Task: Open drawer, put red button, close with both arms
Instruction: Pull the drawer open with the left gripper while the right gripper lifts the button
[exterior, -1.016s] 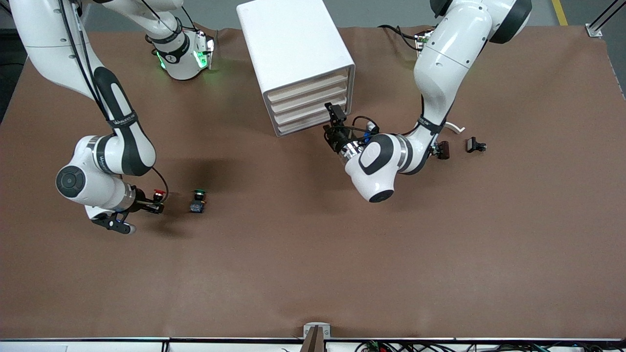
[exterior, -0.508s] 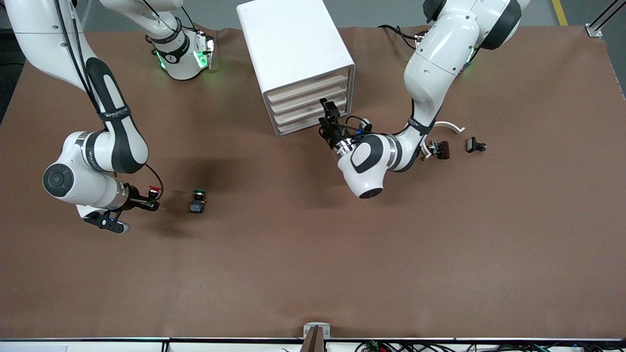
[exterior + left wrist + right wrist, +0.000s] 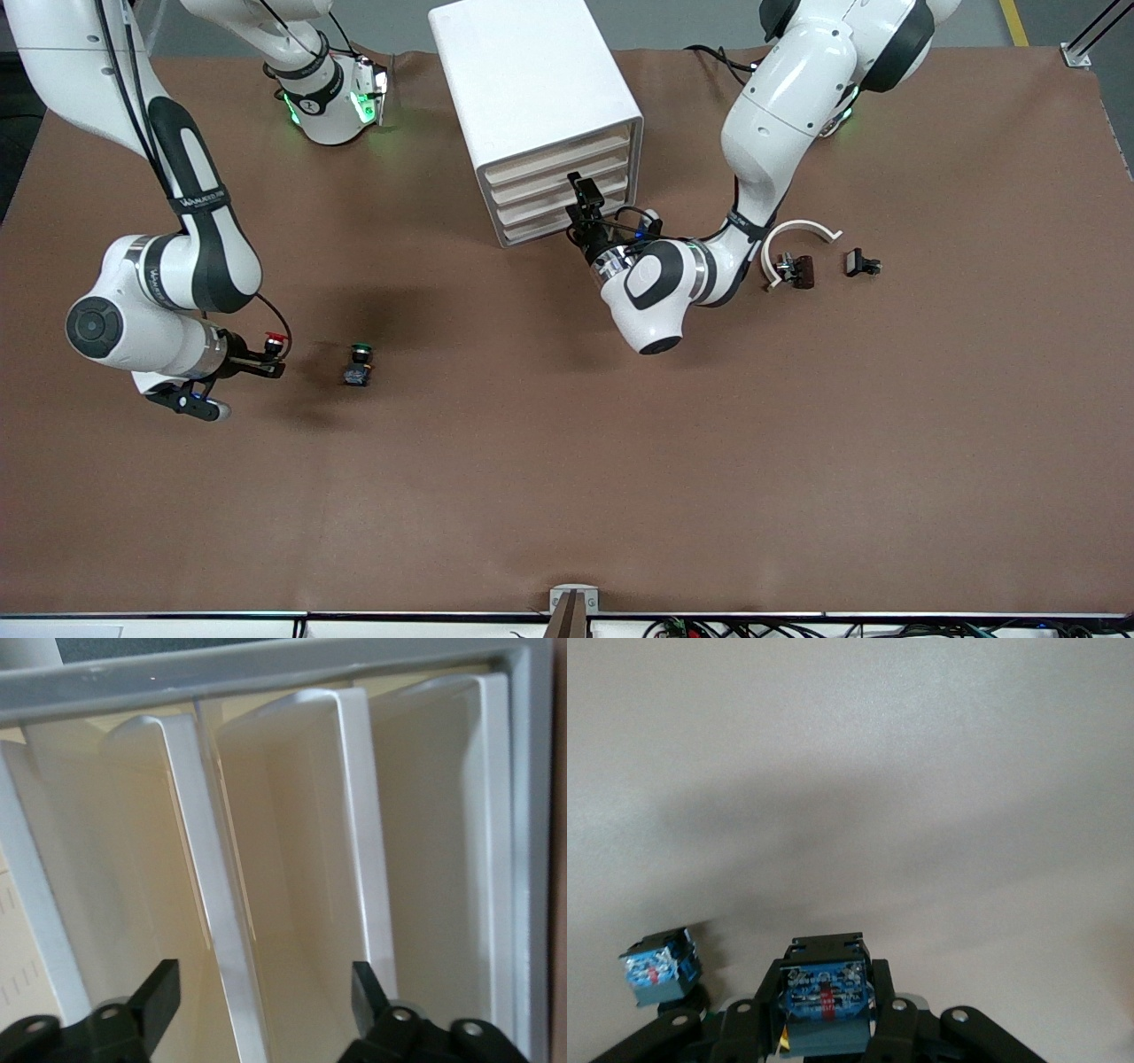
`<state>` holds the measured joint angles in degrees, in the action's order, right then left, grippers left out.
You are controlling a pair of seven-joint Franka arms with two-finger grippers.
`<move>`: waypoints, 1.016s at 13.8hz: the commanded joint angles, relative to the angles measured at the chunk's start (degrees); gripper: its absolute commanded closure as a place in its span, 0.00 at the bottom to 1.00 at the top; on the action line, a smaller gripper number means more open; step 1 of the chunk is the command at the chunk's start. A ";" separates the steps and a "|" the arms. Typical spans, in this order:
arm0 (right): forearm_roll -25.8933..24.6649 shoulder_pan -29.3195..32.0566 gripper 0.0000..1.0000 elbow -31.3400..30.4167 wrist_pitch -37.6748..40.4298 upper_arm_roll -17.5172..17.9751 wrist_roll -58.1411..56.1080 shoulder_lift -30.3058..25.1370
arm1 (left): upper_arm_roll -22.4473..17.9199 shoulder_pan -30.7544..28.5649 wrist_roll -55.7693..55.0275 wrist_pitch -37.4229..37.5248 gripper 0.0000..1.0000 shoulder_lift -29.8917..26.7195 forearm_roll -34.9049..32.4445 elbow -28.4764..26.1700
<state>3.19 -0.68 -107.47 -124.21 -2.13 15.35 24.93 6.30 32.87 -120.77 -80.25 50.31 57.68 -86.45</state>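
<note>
The white cabinet [image 3: 532,80] stands at the back middle with its drawers shut. My left gripper [image 3: 585,199] is at the front of the drawer [image 3: 554,208] stack. In the left wrist view the left gripper [image 3: 264,983] is open, its black fingers [image 3: 162,985] either side of a drawer's white rim [image 3: 221,930] without touching it. My right gripper [image 3: 270,354] is shut on the red button [image 3: 275,339], held just above the table beside the green-capped button [image 3: 358,363]. In the right wrist view the right gripper [image 3: 824,1001] pinches the red button's blue-grey body [image 3: 824,988].
The green-capped button [image 3: 656,967] stands on the brown table. A white curved piece [image 3: 797,232] and two small dark parts [image 3: 797,270] [image 3: 861,263] lie toward the left arm's end. A third arm's end [image 3: 328,97] glows green at the back.
The left gripper has moved in to the drawer fronts and its fingers have narrowed. The right gripper has lifted the red button higher.
</note>
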 commanded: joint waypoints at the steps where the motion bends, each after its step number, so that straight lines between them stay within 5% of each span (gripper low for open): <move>1: 0.33 1.64 1.00 -0.64 2.82 0.29 1.43 -3.21 | -0.06 2.11 -1.22 0.63 0.39 0.23 0.85 0.58; 3: 0.33 1.56 1.00 -0.81 3.79 0.29 2.67 -4.18 | -0.06 2.11 -1.49 0.63 0.39 0.23 0.85 0.67; 5: 0.33 1.65 1.00 -0.81 5.72 0.29 2.67 -5.41 | -0.15 1.85 -1.75 0.36 0.62 0.23 1.29 0.58; 8: 0.33 2.17 1.00 -0.73 8.36 0.29 2.67 -7.26 | -0.85 2.02 -3.77 0.01 0.82 0.31 2.00 0.50; 12: 0.33 2.17 1.00 -0.64 10.91 0.29 2.67 -9.54 | -2.43 2.02 -5.27 -0.52 1.00 0.23 1.82 0.67; 14: 0.33 2.09 1.00 -0.64 11.00 0.29 3.80 -10.33 | -2.96 1.58 -5.27 -0.52 1.00 0.05 1.91 0.76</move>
<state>3.19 0.91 -107.44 -113.93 -2.26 17.59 16.53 5.14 34.35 -127.15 -79.53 50.20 59.50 -86.11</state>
